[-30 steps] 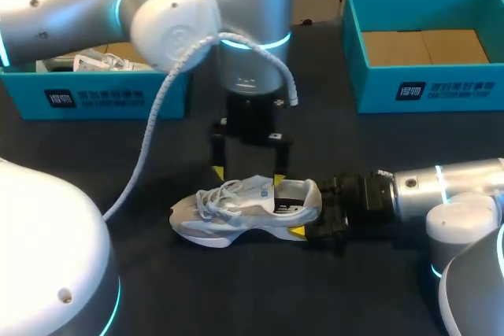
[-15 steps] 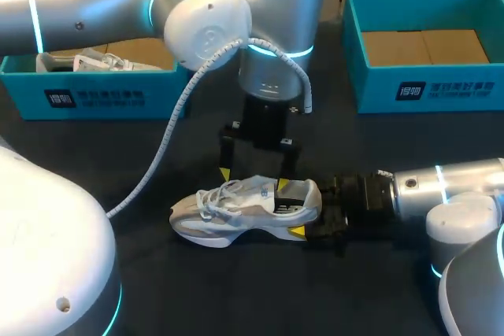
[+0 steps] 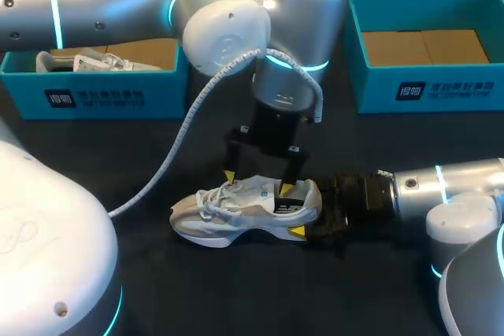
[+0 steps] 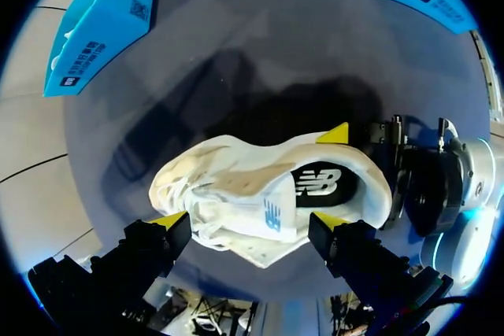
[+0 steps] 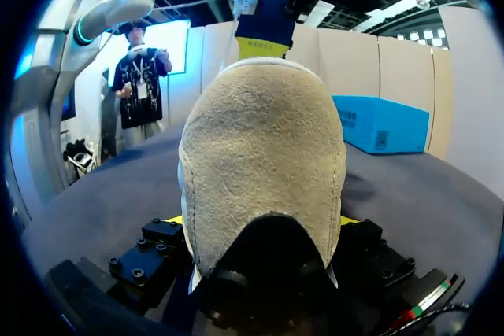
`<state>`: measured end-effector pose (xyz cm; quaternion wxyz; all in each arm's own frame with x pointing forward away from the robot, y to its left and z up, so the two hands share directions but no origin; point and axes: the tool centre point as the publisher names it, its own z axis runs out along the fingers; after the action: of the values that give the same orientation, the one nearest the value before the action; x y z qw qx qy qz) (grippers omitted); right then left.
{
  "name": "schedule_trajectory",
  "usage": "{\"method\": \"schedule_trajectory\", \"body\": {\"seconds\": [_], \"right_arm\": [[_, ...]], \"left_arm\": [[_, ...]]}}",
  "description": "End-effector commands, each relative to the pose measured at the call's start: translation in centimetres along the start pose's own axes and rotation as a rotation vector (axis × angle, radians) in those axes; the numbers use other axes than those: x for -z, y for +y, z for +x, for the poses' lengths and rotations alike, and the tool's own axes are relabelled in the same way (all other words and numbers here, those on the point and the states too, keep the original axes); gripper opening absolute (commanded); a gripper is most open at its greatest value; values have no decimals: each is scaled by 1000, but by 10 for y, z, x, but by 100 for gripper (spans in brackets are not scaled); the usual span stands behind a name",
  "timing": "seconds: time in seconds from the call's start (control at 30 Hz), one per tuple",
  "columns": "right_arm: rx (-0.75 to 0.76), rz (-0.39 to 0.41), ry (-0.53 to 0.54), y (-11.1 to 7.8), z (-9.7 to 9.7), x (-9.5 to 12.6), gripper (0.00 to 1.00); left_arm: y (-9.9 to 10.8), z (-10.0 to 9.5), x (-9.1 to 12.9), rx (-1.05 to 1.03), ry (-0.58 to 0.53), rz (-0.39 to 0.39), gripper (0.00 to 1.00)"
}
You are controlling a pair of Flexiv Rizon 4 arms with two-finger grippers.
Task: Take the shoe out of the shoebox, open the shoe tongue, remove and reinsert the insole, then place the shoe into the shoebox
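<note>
**A:** On the table (image 3: 236, 293), largest first?
**B:** Two teal shoeboxes at rear: left shoebox (image 3: 94, 100), right shoebox (image 3: 441, 88). White shoe (image 3: 236, 214), mid-table, outside both.
**A:** Claws?
**B:** Right gripper (image 5: 261, 222) clenched on heel (image 5: 260, 147); left gripper (image 4: 248, 219) released, spread above tongue (image 4: 252, 194).

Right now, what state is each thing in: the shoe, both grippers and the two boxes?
shoe: out of the boxes, standing on its sole.
right gripper: shut on the shoe's heel.
left gripper: open, straddling the shoe from above.
left shoebox: open, white contents inside.
right shoebox: open, no shoe inside.
</note>
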<state>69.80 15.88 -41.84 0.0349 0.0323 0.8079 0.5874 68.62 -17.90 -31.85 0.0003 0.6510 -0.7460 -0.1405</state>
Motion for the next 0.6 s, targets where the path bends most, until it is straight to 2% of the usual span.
{"method": "schedule_trajectory", "body": {"seconds": [0.03, 0.47, 0.53, 0.6], "right_arm": [[0, 5, -1, 1, 1, -1, 0], [0, 5, -1, 1, 1, -1, 0], [0, 5, -1, 1, 1, -1, 0], [0, 5, -1, 1, 1, -1, 0]], "left_arm": [[-7, 9, -3, 6, -36, -8, 100], [-3, 13, -17, 3, -113, -7, 100], [-2, 12, -19, 5, -124, -10, 98], [-2, 11, -20, 8, -129, -10, 92]]}}
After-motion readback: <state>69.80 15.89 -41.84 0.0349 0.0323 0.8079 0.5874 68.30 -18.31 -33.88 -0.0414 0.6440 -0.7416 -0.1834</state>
